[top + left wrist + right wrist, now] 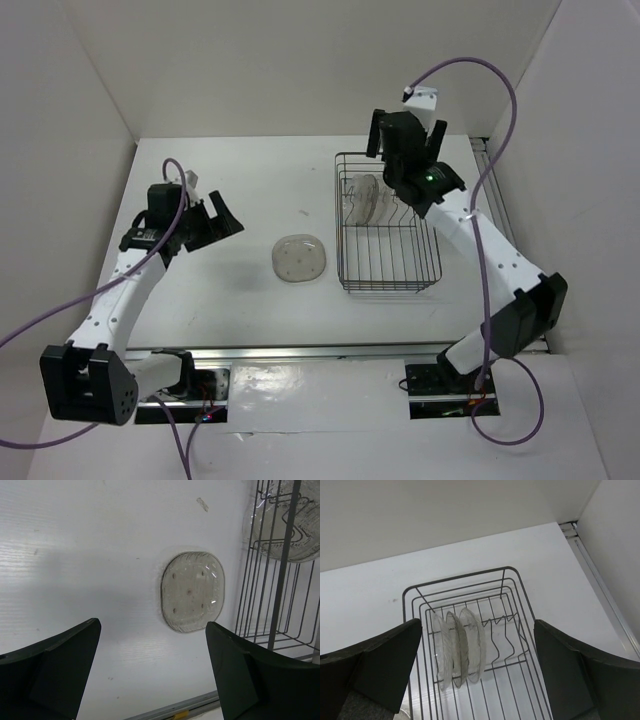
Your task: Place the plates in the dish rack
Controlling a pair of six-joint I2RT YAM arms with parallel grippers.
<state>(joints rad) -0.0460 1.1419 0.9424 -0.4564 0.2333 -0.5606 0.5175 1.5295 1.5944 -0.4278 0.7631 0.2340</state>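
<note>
Translucent plates (pixel 457 647), three in number, are stood on edge between the prongs of the dish rack (pixel 400 250). One more plate (pixel 299 259) is laid flat on the table (pixel 230 180), just left of the rack. Both the left gripper (pixel 218 222) and the right gripper (pixel 478 623) are spread wide and empty.

White table (pixel 232 300), plain white walls (pixel 300 60)

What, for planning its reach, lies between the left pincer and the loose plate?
Only bare table; the top external view shows left pincer and plate apart.
</note>
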